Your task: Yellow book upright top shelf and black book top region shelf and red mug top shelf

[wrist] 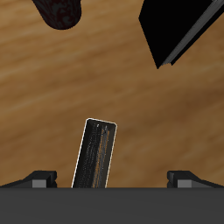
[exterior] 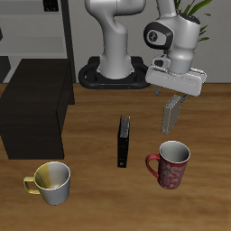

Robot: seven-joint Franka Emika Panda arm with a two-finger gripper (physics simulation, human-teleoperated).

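Note:
The yellow book (exterior: 170,115), grey-tan, stands on edge on the table straight below my gripper (exterior: 177,94). In the wrist view its narrow edge (wrist: 96,154) faces up, off-centre between my fingertips (wrist: 39,179), and touches neither. My gripper (wrist: 112,179) is open wide and empty, above the book. The thin black book (exterior: 123,140) stands on edge on the table beside it and also shows in the wrist view (wrist: 179,31). The red mug (exterior: 170,164) stands upright nearer the table's front edge; it also shows in the wrist view (wrist: 59,10). The black shelf (exterior: 36,104) stands across the table with nothing on its top.
A cream mug with a yellow handle (exterior: 51,182) stands near the front edge, in front of the shelf. A thin grey frame (exterior: 45,27) rises behind the shelf. The robot's base (exterior: 113,72) is at the back.

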